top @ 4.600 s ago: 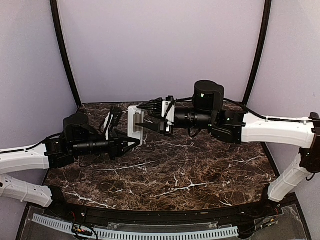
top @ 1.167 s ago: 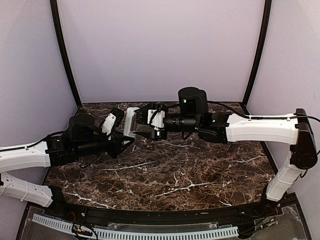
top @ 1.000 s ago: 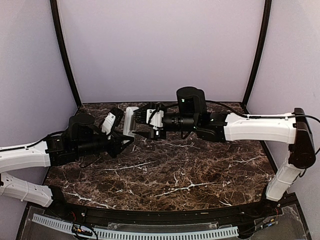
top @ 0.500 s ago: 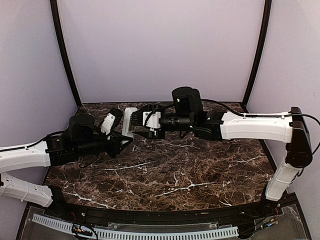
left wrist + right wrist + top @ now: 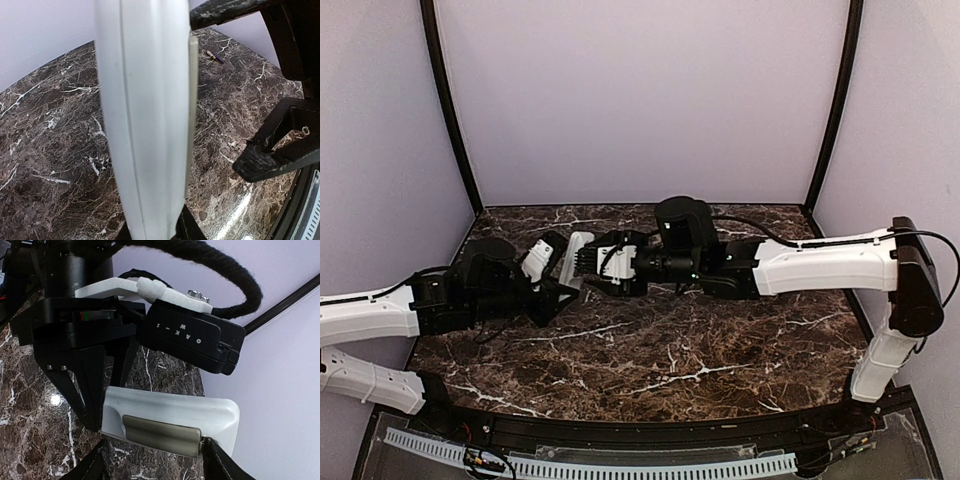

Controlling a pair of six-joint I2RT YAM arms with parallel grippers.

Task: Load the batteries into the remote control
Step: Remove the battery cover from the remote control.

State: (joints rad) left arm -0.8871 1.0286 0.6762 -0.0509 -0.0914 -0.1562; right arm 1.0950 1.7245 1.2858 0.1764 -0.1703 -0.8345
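The white remote control (image 5: 577,250) is held off the table at the back left. My left gripper (image 5: 558,284) is shut on its lower end. In the left wrist view the remote (image 5: 145,115) fills the middle edge-on, with my fingers (image 5: 187,227) pinching its base. My right gripper (image 5: 590,266) is open and faces the remote's battery side. In the right wrist view the remote (image 5: 170,407) lies crosswise with a grey panel (image 5: 160,434) facing me. My right gripper (image 5: 152,446) has both fingers on the same side of it, and the right finger (image 5: 220,462) touches its edge.
One small battery (image 5: 215,56) lies on the dark marble table (image 5: 700,340) far from the remote. The purple back wall and a black frame post (image 5: 285,305) stand close behind the grippers.
My right arm has moved left and down until its open fingers are at the remote's battery side. My left gripper has drawn the remote slightly left and lower, still holding it.
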